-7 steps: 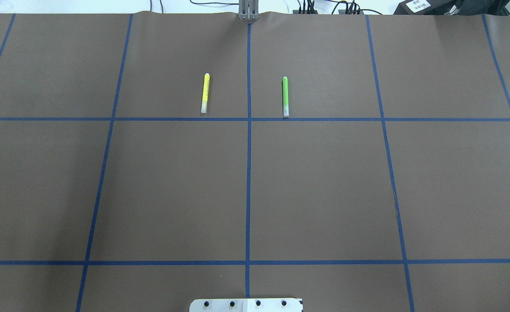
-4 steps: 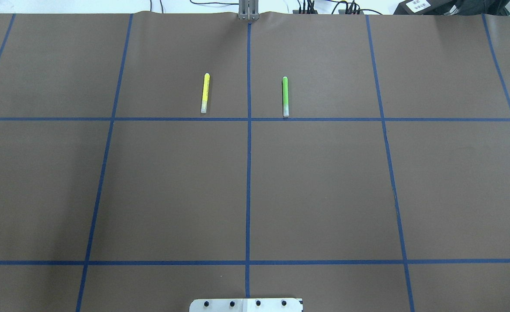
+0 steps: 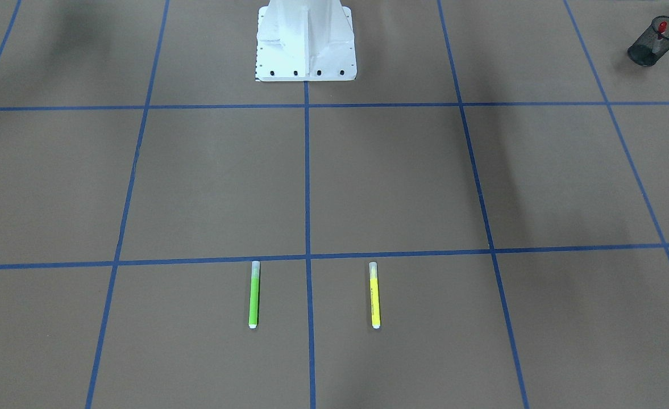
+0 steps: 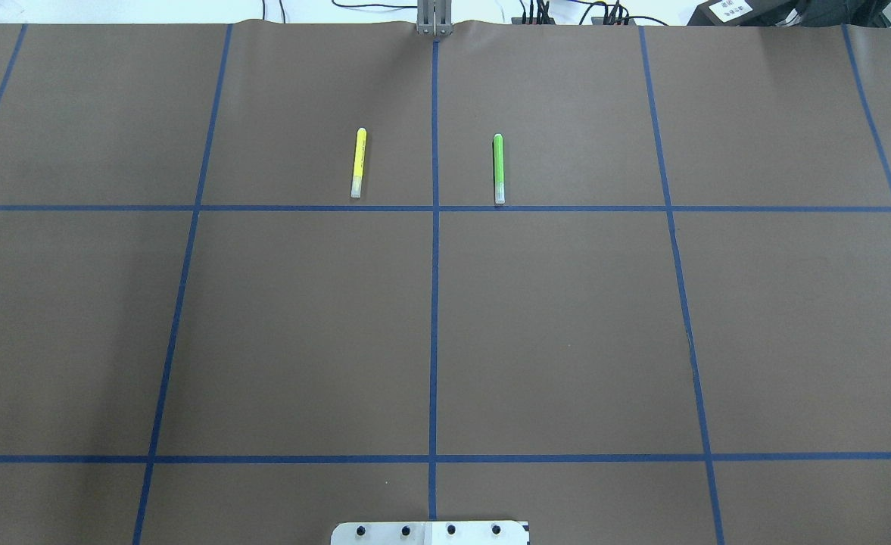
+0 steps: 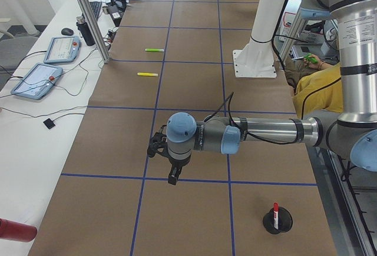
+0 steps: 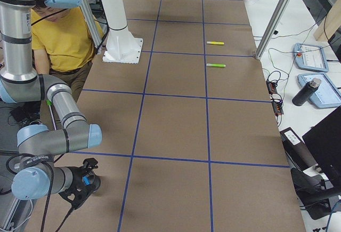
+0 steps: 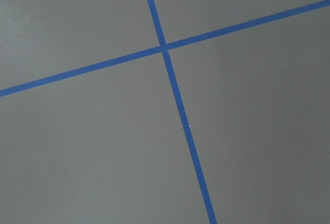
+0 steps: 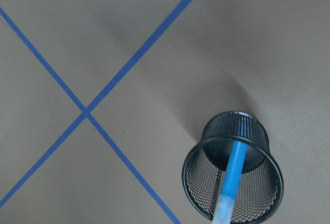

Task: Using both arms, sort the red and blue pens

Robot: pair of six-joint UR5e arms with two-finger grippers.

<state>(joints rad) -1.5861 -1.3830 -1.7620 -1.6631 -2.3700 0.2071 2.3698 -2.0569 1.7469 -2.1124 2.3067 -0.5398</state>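
Observation:
The red pen (image 3: 661,26) stands in a black mesh cup (image 3: 647,51) near the table corner on my left side. It also shows in the exterior left view as the red pen (image 5: 274,210) in its cup (image 5: 278,225). The blue pen (image 8: 234,167) leans in a second mesh cup (image 8: 203,183) in the right wrist view. My left gripper (image 5: 172,175) hangs over bare table, some way from the red pen's cup. My right gripper (image 6: 80,186) hovers just above the other cup. Both grippers are open.
A yellow marker (image 4: 358,163) and a green marker (image 4: 499,168) lie parallel at the table's far side, either side of the blue centre tape line. The white robot base (image 3: 306,40) stands mid-table. A person in a yellow shirt (image 6: 58,34) sits beside the base.

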